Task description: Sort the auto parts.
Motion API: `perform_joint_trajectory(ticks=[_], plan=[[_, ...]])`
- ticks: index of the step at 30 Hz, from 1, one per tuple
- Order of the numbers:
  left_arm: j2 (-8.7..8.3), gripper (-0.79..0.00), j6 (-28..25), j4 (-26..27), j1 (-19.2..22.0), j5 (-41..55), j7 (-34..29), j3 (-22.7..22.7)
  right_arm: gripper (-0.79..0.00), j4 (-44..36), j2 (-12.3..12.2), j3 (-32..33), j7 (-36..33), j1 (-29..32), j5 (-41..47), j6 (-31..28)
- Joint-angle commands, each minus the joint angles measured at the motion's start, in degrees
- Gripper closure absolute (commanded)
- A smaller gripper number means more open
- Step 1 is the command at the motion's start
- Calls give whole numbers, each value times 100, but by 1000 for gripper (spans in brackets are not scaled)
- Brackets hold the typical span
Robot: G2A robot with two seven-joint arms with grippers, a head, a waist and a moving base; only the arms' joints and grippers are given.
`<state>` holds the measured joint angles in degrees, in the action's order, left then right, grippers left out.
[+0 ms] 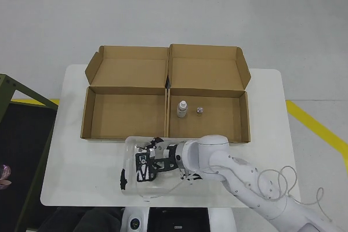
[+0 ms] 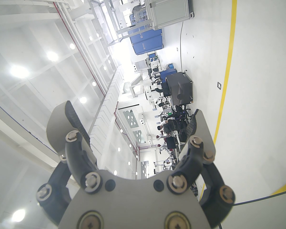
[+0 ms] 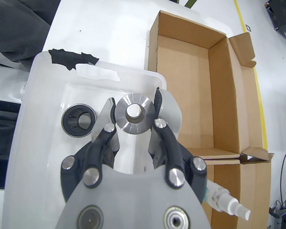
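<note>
The right claw (image 3: 135, 107) was raised above the translucent plastic bin (image 3: 38, 96) at the near edge of the desk (image 1: 267, 162). Its ribbed pads looked pressed against opposite sides of a shiny metal bushing (image 3: 144, 106), which was held upright with its bore facing up. That part looked like solid turned steel, so probably heavy for its size, totally rigid and pretty slick on the polished flange. Gripping square across the flange rim seemed the sensible hold, since an off-centre pinch on something round like that could squirt it out sideways. A black-rimmed bearing (image 3: 78, 120) sat below it in the bin and looked similarly dense and hard. The left claw (image 2: 133, 115) was wide apart with nothing in it, aimed roughly level across the room. Two open cardboard boxes sat side by side behind the bin: the left box (image 1: 124, 116) had nothing in it, and the right box (image 1: 220, 116) held a white bottle-shaped part (image 1: 182, 108) and a small metal piece (image 1: 200, 109) near each other. No stamp or label showed on the bushing. There was a strip of torn black tape (image 3: 69, 58) on the bin's rim and some tiny print on its side, too small to read.
</note>
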<state>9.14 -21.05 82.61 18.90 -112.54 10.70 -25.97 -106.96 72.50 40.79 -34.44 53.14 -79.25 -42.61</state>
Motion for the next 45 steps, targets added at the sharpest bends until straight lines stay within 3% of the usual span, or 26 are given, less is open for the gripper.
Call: perform_joint_trajectory(ticks=[1,9,27,45], plan=[[0,-785,0,0,0,0,0,0,0,-63,-25,110,38,39,1,-13],[0,-785,0,0,0,0,0,0,0,-250,-102,553,294,141,44,24],[0,-785,0,0,0,0,0,0,0,246,-96,992,762,-76,337,294],[0,-785,0,0,0,0,0,0,0,1776,245,355,910,-1071,604,780]])
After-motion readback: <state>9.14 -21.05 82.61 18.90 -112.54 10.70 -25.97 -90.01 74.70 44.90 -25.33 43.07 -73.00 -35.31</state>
